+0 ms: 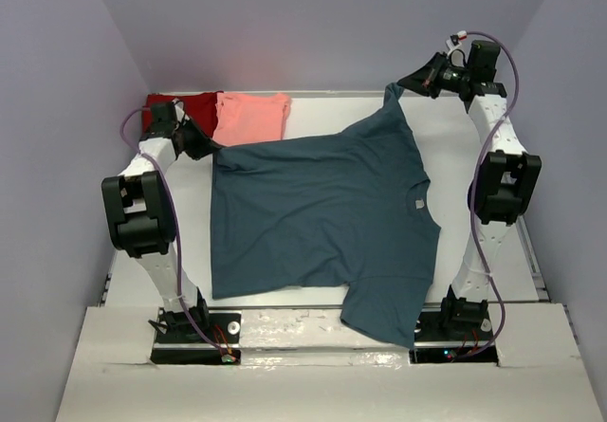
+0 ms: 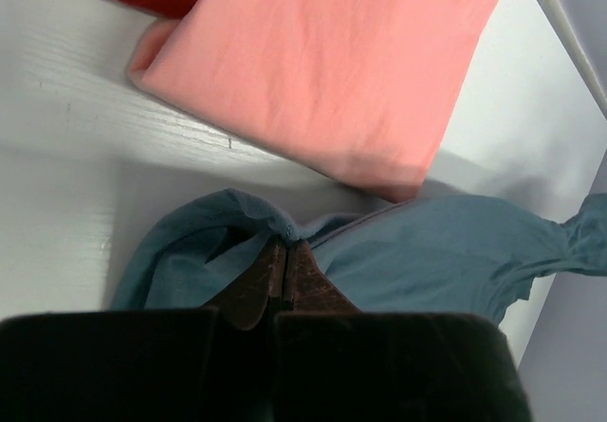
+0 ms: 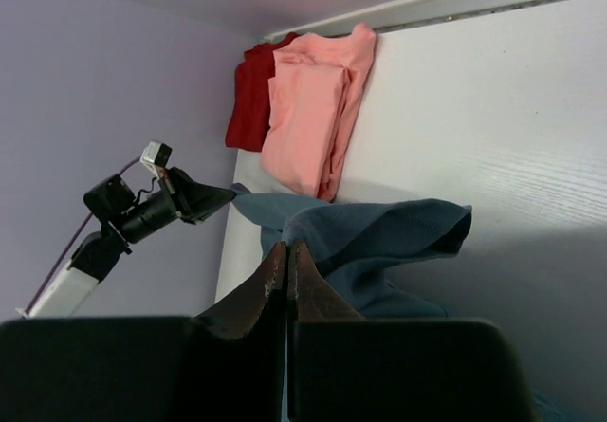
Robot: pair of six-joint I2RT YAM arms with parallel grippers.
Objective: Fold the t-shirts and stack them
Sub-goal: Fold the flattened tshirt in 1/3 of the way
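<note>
- Left end effector: fingers pressed together and clamped on a far corner of the dark teal-blue t-shirt. Cloth bunches around the fingertips.
- Right end effector: fingers also together, clamped on the shirt's far sleeve and raised off the bench.
- The shirt spans between the two end effectors. Behind them it lies spread toward the arm bases, and its near sleeve appears to droop over the bench edge.
- The salmon-pink t-shirt lies just ahead of the left end effector, and the dark red t-shirt lies to the left of it.
- Judged step: tensioning the far edge before a fold.
- To do it well, hold both end effectors level, draw them apart only until the edge is straight, and carry the cloth backward together, clear of the pink shirt.
</note>
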